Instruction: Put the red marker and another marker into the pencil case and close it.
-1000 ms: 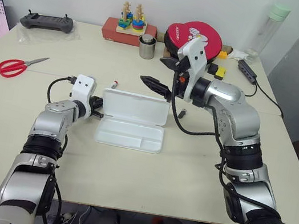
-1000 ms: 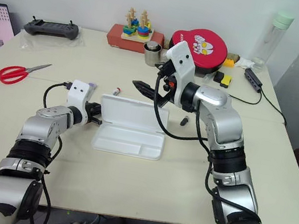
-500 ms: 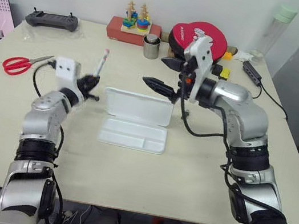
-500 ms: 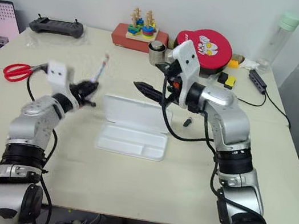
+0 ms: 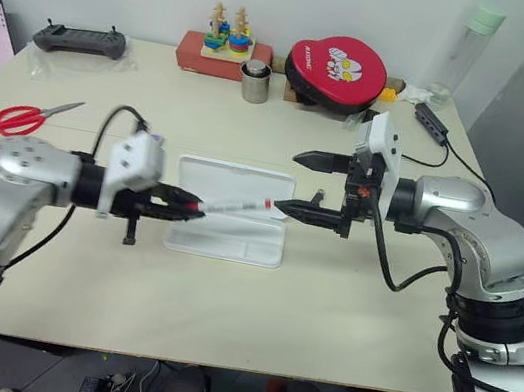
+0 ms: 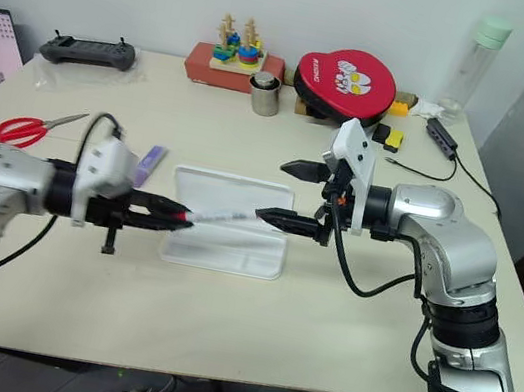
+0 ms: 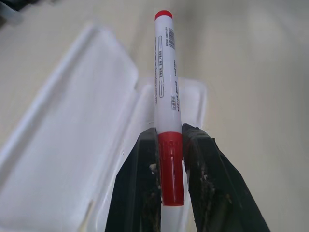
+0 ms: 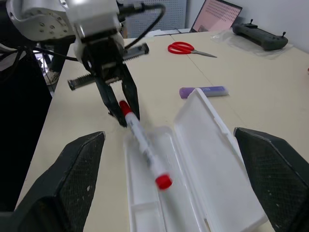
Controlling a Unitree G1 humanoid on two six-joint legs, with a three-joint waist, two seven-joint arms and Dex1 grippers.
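The white pencil case (image 5: 234, 241) lies open on the table, its lid (image 5: 235, 177) standing up at a slant. My left gripper (image 5: 186, 206) is shut on the red cap of the red marker (image 5: 236, 206), holding it level above the open case with its red tail end toward my right gripper (image 5: 299, 183). That gripper is open, one finger above the other, and its lower fingertip (image 5: 282, 207) is close to the marker's tail. In the left wrist view the marker (image 7: 164, 82) sticks out between the fingers (image 7: 145, 183). Another marker (image 6: 152, 158), flat and light purple, lies on the table left of the lid.
Red scissors (image 5: 24, 117) lie at the far left. Along the back of the table (image 5: 325, 299) stand a game controller (image 5: 79, 40), a wooden stacking toy (image 5: 224, 39), a metal cup (image 5: 254, 83), a red round pad (image 5: 337, 67) and a bottle (image 5: 467, 50). A cable (image 5: 452, 153) runs at the back right.
My left gripper swung the red marker from upright at the case's left to level over the open case. The right gripper drew back to the right and lower, still open.
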